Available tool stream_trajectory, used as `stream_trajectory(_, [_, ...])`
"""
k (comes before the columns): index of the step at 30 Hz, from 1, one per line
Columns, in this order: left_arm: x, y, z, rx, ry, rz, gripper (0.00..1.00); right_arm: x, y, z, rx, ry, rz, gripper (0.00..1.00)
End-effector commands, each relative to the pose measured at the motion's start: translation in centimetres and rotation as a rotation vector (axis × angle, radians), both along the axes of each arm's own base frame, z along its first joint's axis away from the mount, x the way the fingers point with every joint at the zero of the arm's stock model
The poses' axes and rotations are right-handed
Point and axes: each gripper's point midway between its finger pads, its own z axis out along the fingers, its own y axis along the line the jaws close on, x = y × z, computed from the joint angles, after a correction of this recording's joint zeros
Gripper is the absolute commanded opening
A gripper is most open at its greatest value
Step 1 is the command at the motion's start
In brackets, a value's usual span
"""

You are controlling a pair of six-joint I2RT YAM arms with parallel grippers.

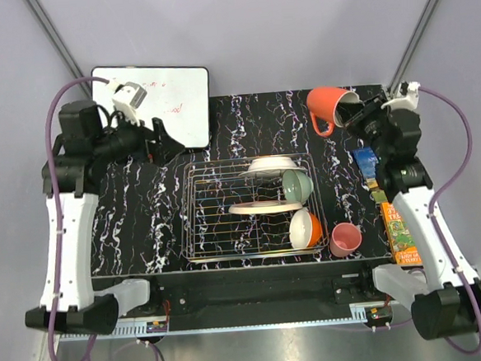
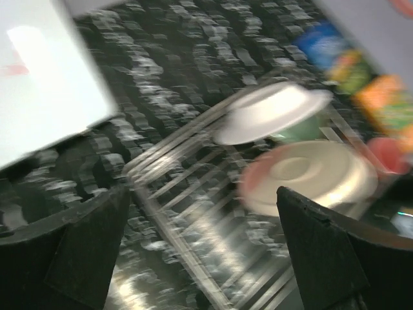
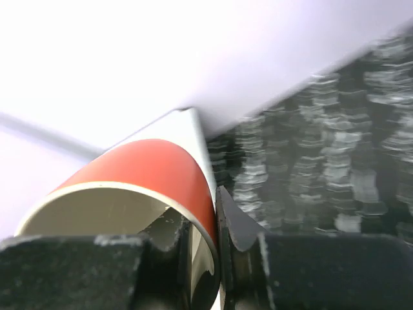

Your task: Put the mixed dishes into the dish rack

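Pink cup (image 1: 344, 239): on the counter (image 1: 144, 220), just outside the near right corner of the dish rack (image 1: 214, 219).
Colourful books (image 1: 399, 234): well right of the dish rack, along the counter's right edge.
White-inside orange bowl (image 1: 305, 229): inside the dish rack, on edge at its near right corner.
Pink-cream plate (image 1: 265, 206): inside the dish rack, right of its middle.
Pale green bowl (image 1: 298, 186): inside the dish rack, on its right side, toward the far end.
White plate (image 1: 271, 164): at the dish rack's far edge, right of centre.
Left end effector (image 1: 165, 141): released, jaws spread wide with nothing between them, beyond the dish rack's far left corner.
Right end effector (image 3: 206, 239): clenched on the mug's rim, one finger inside the wall, one outside.
Orange mug (image 1: 328, 107): tipped on its side, outside the dish rack, beyond its far right corner.
Whiteboard (image 1: 164, 95): beyond the dish rack's far left corner.
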Motion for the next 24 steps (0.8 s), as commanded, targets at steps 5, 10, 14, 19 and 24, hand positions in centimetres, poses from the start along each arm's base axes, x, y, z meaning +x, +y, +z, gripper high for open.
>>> stream_trajectory(5, [-4.2, -7.4, 4.8, -0.470, 0.252, -0.545, 0.99, -6.6, 8.7, 7.8, 0.531, -0.381, 0.617, 0.00])
stream_trajectory(10, [-3.0, -8.2, 4.4, -0.541, 0.362, -0.643, 0.99, -7.9, 10.4, 8.1, 0.664, -0.409, 0.760, 0.00])
stream_trajectory(14, [-2.0, -8.9, 3.3, -0.535, 0.377, -0.658, 0.99, -7.8, 13.7, 8.1, 0.695, -0.365, 0.851, 0.00])
stream_trajectory(19, [-0.7, -9.6, 3.2, -0.488, 0.285, -0.626, 0.99, -8.1, 17.2, 7.6, 0.733, -0.322, 0.911, 0.00])
stream_trajectory(24, [-0.2, -10.1, 3.5, -0.501, 0.271, -0.625, 0.99, -7.7, 19.7, 6.1, 0.774, -0.263, 0.944, 0.00])
